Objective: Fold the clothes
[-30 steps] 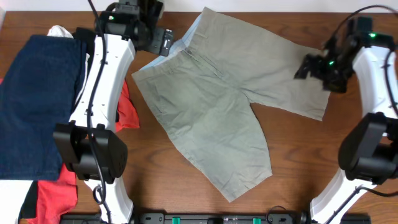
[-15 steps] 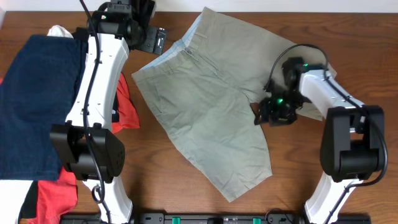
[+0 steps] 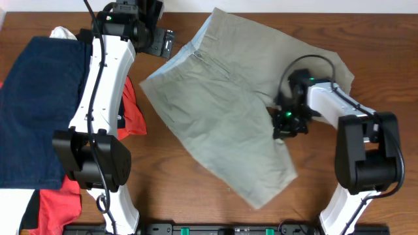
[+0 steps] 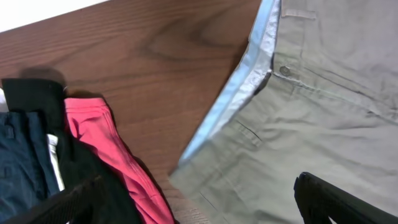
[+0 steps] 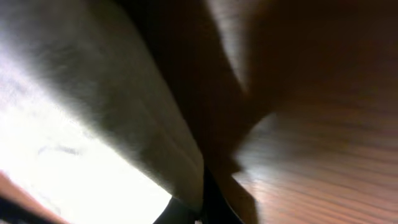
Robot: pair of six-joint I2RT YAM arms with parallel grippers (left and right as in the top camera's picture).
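Shorts [image 3: 222,98] spread across the table [image 3: 163,189], waistband up-left, legs fanning right and down-right; my right gripper [image 3: 282,125] sits nearest, at the crotch notch, its grip lost in blur, while my left gripper [image 3: 168,43] hangs wide and empty beside the waistband.

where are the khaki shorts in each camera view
Overhead: shorts spread across the middle, legs toward the lower right.
Left wrist: shorts fill the right half, button showing.
Right wrist: blurred pale cloth at left, probably the shorts.
Shared landmark: pale blue waistband, in overhead and left wrist only.
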